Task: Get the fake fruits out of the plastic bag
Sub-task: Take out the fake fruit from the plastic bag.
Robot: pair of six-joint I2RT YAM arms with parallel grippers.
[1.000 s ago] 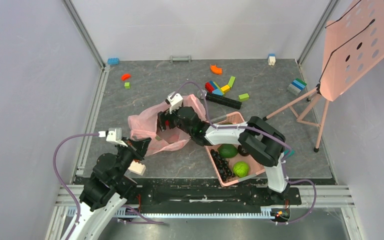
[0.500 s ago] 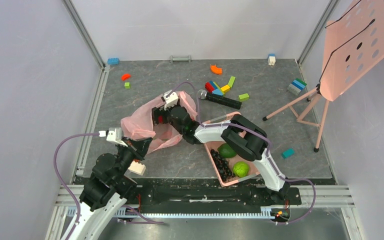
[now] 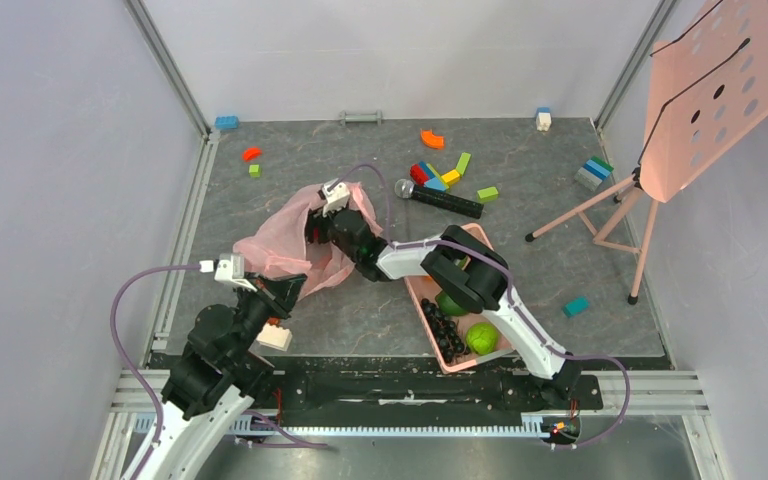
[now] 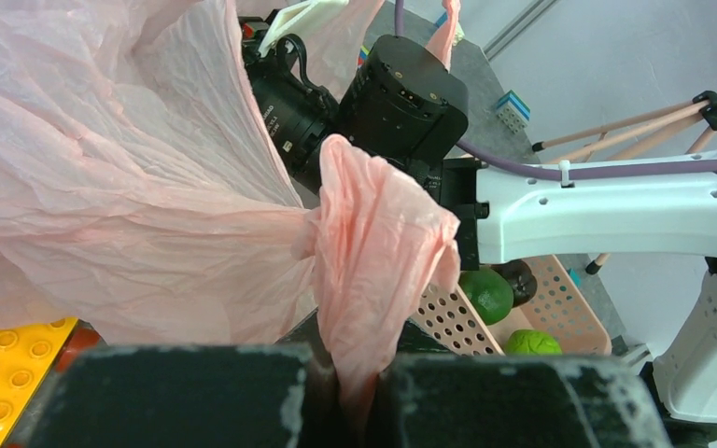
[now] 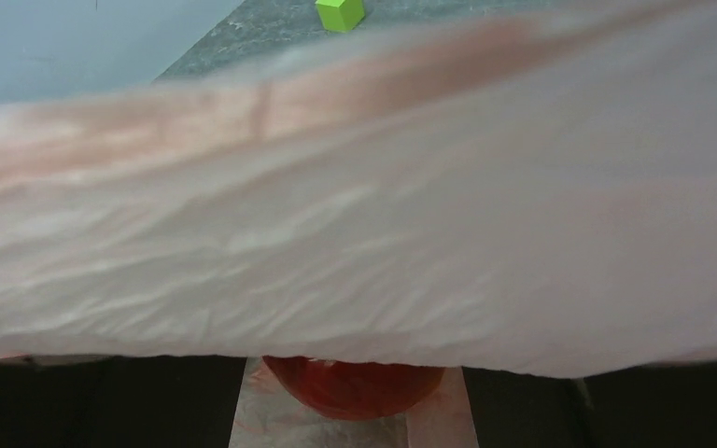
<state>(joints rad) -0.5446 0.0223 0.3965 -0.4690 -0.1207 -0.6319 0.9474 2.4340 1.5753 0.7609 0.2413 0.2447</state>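
Pink crinkled film, the plastic bag (image 3: 278, 248), lies on the worktop (image 3: 560, 210) in the top view. Its near corner is in the left jaws, and the right jaws are buried in its mouth. A pink basket (image 3: 457, 366), well apart from both jaws, already holds a lime-green fruit (image 3: 481, 337), another green one (image 3: 451, 303) and black grapes (image 3: 440, 325).

From the left wrist, the left jaws are clamped shut on a twisted handle of the bag, which rises just ahead of them.

From the right wrist, bag film covers most of the view. The right jaws stand open with a red fruit (image 5: 355, 385) between them, seemingly untouched. At least this fruit is left to lift out; whether more are inside I cannot tell.
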